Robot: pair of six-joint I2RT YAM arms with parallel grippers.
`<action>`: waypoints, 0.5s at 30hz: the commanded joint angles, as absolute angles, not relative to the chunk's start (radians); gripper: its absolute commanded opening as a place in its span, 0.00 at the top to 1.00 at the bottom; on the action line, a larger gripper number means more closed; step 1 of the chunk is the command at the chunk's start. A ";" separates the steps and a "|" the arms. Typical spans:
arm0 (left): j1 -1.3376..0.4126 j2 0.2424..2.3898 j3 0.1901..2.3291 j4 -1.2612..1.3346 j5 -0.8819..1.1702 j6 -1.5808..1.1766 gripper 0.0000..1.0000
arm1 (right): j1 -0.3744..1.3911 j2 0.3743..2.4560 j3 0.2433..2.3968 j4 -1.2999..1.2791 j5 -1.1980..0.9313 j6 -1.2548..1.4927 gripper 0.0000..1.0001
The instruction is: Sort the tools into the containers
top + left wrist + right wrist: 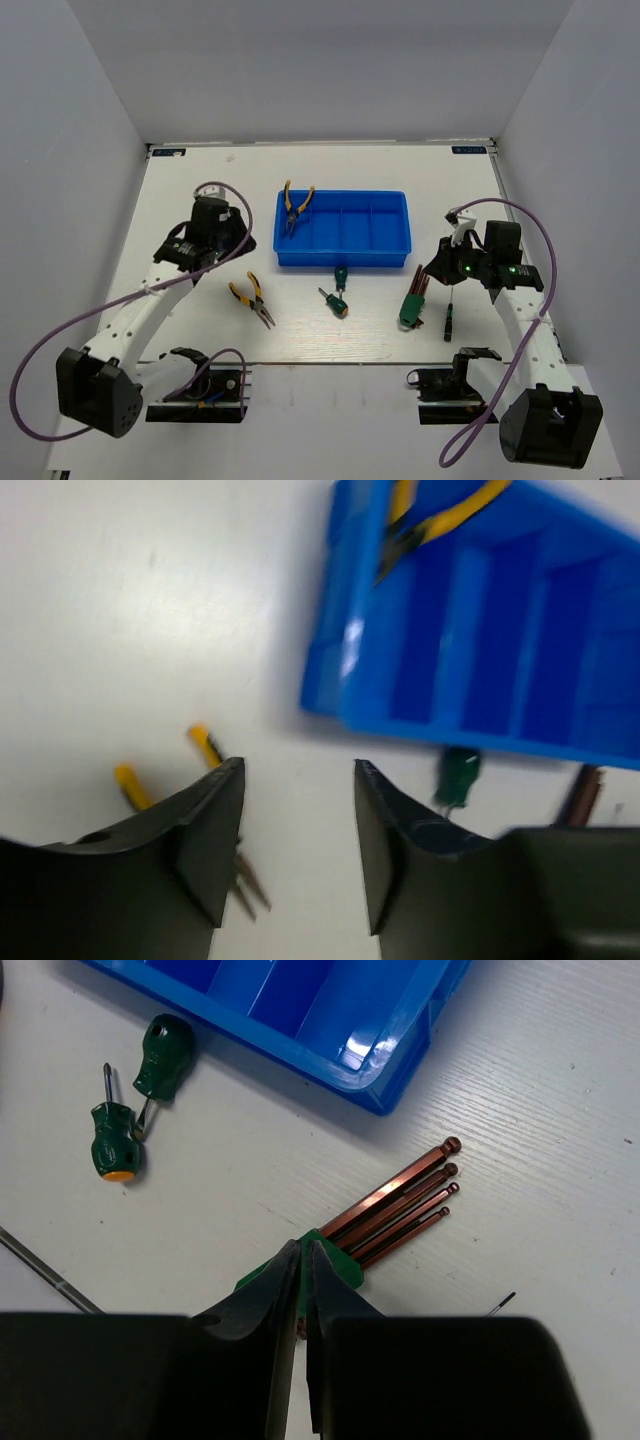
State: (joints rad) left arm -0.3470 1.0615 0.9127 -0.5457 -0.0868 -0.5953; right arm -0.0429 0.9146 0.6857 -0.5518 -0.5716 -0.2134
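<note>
The blue tray (342,258) has four compartments. One yellow-handled pliers (295,207) lies in its leftmost compartment, also seen in the left wrist view (445,515). The second pliers (252,301) lies on the table in front of the tray's left end. My left gripper (298,825) is open and empty above the table just behind that pliers (205,746). Two green screwdrivers (163,1053) (113,1146) lie before the tray. My right gripper (302,1247) is shut above the table just behind the green holder of the hex-key set (400,1200). The thin black screwdriver (450,318) lies right of it.
White walls enclose the table on the left, back and right. Purple cables (60,330) loop from both arms. The arm bases and dark mounts (200,385) stand at the near edge. The tray's three right compartments (365,225) hold nothing.
</note>
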 commanded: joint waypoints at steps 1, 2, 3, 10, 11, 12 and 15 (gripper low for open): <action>-0.347 1.106 0.900 -0.750 -0.137 -0.692 0.46 | -0.043 0.897 0.719 -0.557 -0.575 -0.216 0.88; -0.347 1.106 0.900 -0.750 -0.137 -0.692 0.46 | -0.043 0.899 0.722 -0.555 -0.575 -0.218 0.88; -0.347 1.121 0.887 -0.750 -0.120 -0.692 0.46 | -0.041 0.899 0.719 -0.554 -0.574 -0.218 0.88; -0.356 1.281 0.802 -0.642 -0.040 -0.701 0.50 | -0.041 0.897 0.719 -0.557 -0.572 -0.219 0.88; -0.356 1.293 0.802 -0.625 -0.028 -0.701 0.53 | -0.043 0.896 0.721 -0.557 -0.572 -0.218 0.88; -0.356 1.307 0.787 -0.611 -0.028 -0.701 0.55 | -0.043 0.897 0.721 -0.555 -0.572 -0.219 0.88; -0.365 1.362 0.787 -0.588 -0.018 -0.710 0.56 | -0.043 0.899 0.719 -0.557 -0.572 -0.219 0.88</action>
State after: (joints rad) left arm -0.3561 1.3533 0.7891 -0.6411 -0.0460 -0.6956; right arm -0.0429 0.9108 0.6857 -0.5518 -0.5716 -0.2134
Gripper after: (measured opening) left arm 0.442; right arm 0.122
